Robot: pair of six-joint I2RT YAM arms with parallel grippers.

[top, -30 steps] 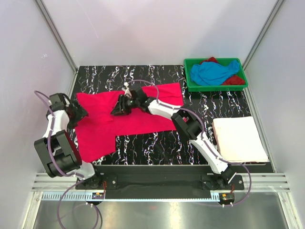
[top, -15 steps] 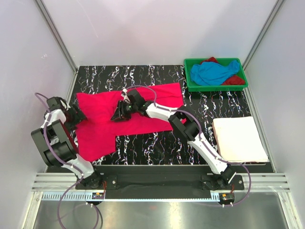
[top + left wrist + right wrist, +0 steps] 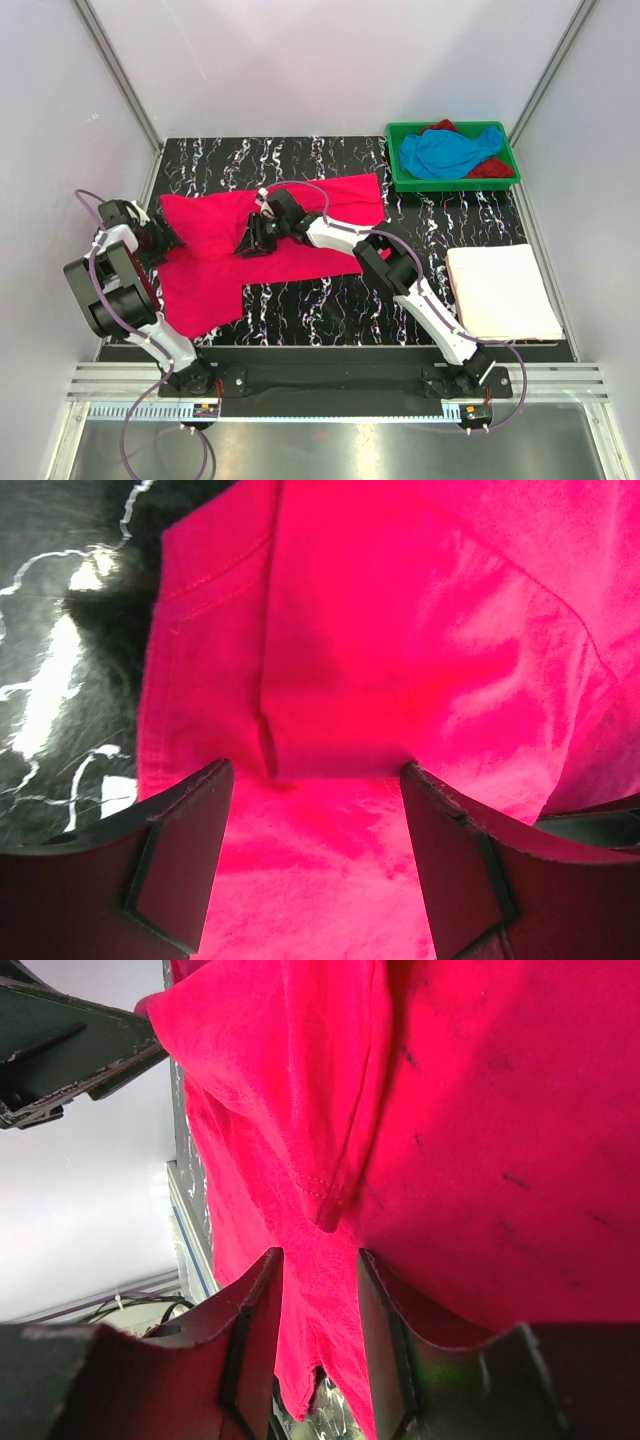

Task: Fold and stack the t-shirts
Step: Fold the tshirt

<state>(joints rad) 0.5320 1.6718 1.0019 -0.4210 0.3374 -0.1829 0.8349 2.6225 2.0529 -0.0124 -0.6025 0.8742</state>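
The hot pink t-shirt [image 3: 290, 225] lies spread open on the black marbled table [image 3: 330, 300]. My left gripper [image 3: 170, 240] is at its left edge, jaws wide open over a sleeve hem [image 3: 215, 590], with pink cloth under the gripper [image 3: 315, 870]. My right gripper [image 3: 250, 238] is low over the shirt's middle, jaws a little apart [image 3: 320, 1350] above a fold of pink cloth [image 3: 330, 1210]. The sky blue t-shirt [image 3: 450, 152] and the dark red t-shirt [image 3: 493, 168] lie bunched in a tray. The white t-shirt [image 3: 500, 290] lies folded at the right.
The green plastic tray [image 3: 398, 170] stands at the back right corner. Grey walls and metal posts close in the table on three sides. The table's left edge [image 3: 152, 200] is close behind my left gripper. The left arm's black body shows in the right wrist view [image 3: 70, 1050].
My left arm has lowered slightly, its gripper still at the shirt's left edge. My right gripper has lowered slightly. The shirt lies much as before.
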